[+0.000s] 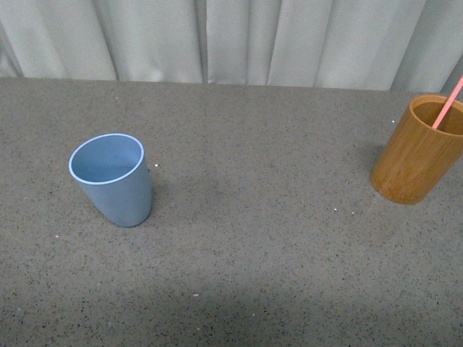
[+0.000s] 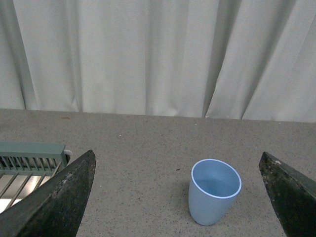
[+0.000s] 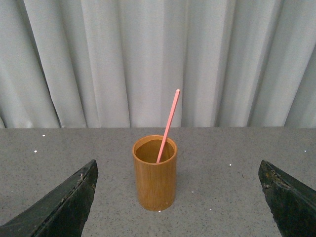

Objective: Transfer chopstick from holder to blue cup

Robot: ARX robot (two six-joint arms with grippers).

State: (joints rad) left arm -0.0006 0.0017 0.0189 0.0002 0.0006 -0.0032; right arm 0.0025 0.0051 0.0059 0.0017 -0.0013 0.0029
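A pale grey-white curtain [image 1: 231,36] hangs in long folds across the whole background, meeting the far edge of a dark grey speckled tabletop [image 1: 253,253] that fills the rest of the front view.

The left gripper [image 2: 177,153] is released, its jaws spread wide. The two dark, worn fingers [image 2: 59,202] frame the blue cup in the left wrist view without touching it. The right gripper [image 3: 177,162] is likewise released and spread wide. Its dark fingers [image 3: 286,197] stand on either side of the holder, well apart from it.

A pale green slatted rack [image 2: 29,158] shows at the edge of the left wrist view, partly hidden behind one finger. What it is I cannot tell.

The holder [image 1: 416,163], an orange-brown wooden cylinder with a thick rim, stands upright on the tabletop at the far right of the front view. The blue cup [image 1: 116,188], light blue with a paler rim, stands upright on the left side, mouth up and well apart from the holder, with bare tabletop between them.

The chopstick [image 1: 448,105], thin and salmon-pink, sits in the holder. Its lower end is down inside and it leans against the inner wall. The upper part rises well above the rim and tilts to the right in the front view, where the picture's edge cuts it off.
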